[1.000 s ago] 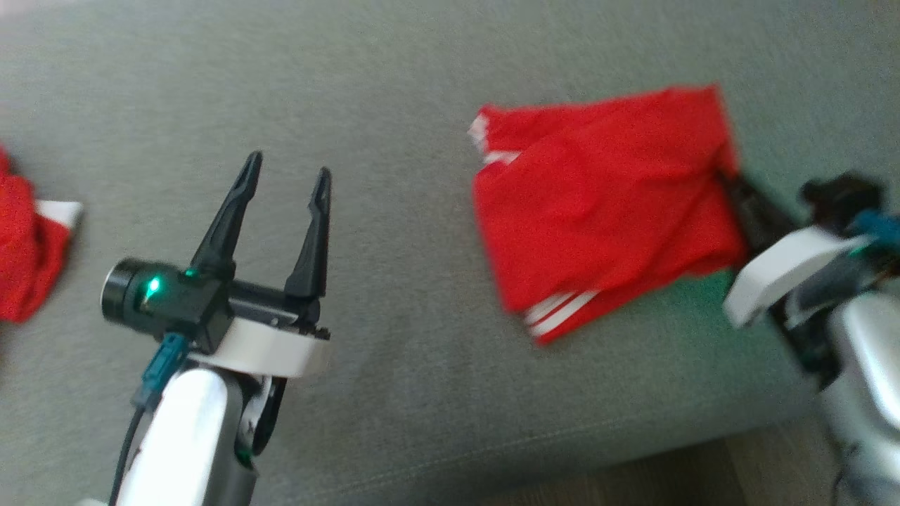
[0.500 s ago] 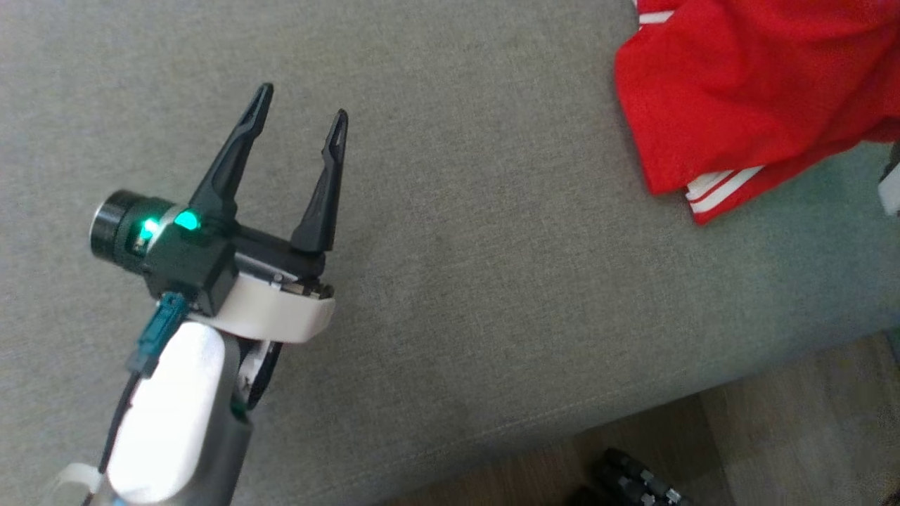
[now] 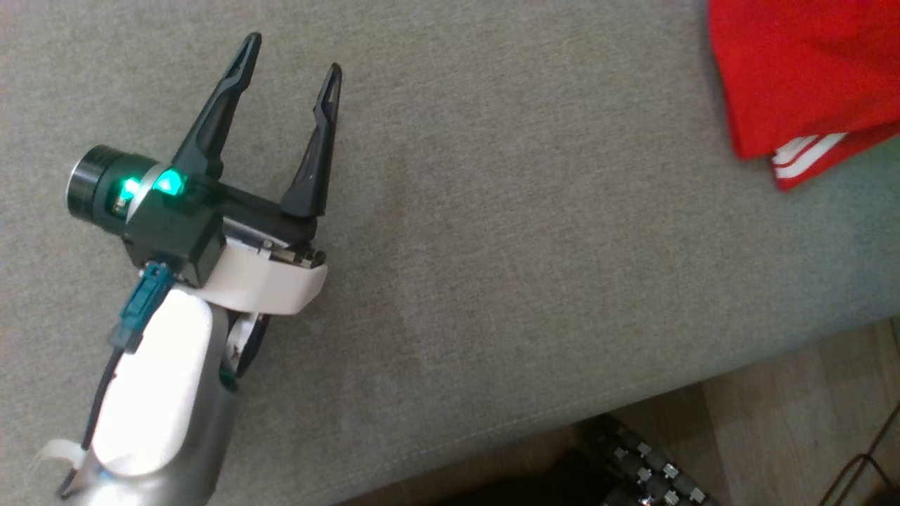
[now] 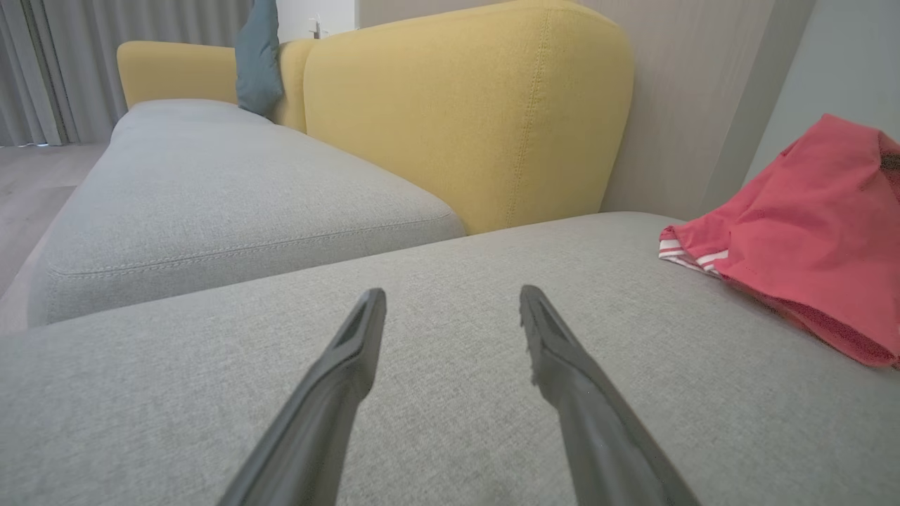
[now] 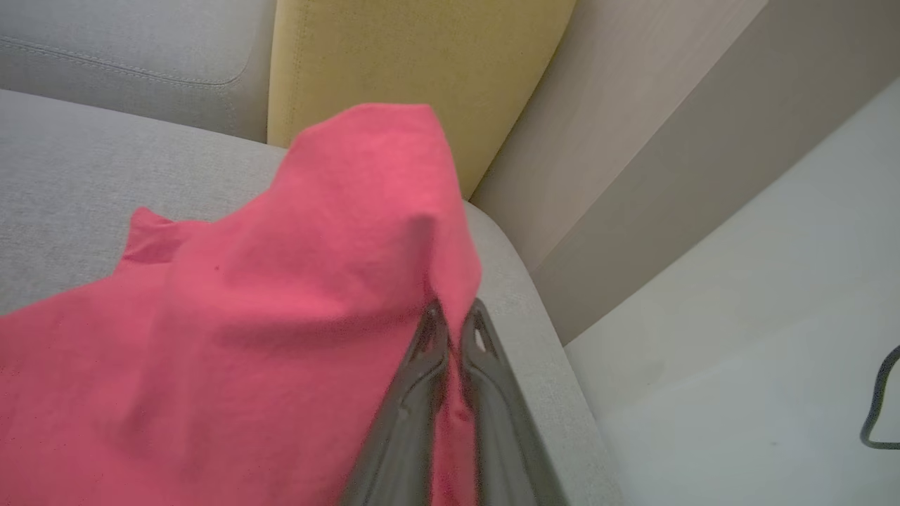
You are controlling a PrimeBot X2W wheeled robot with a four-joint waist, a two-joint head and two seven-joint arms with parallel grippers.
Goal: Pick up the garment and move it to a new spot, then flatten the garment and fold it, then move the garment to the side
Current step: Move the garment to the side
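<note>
Garment on grey cushion; edge in closed right pincer

A big grey sofa seat is filling most of the head view, and a strip of wood floor is showing at 5 o'clock. In the left wrist view a fat yellow back cushion is standing at 12 o'clock, a blue-green cloth is hanging at 11 o'clock, and grey curtains are hanging at 10 o'clock. In the right wrist view a thin black cable is lying at 4 o'clock.
</note>
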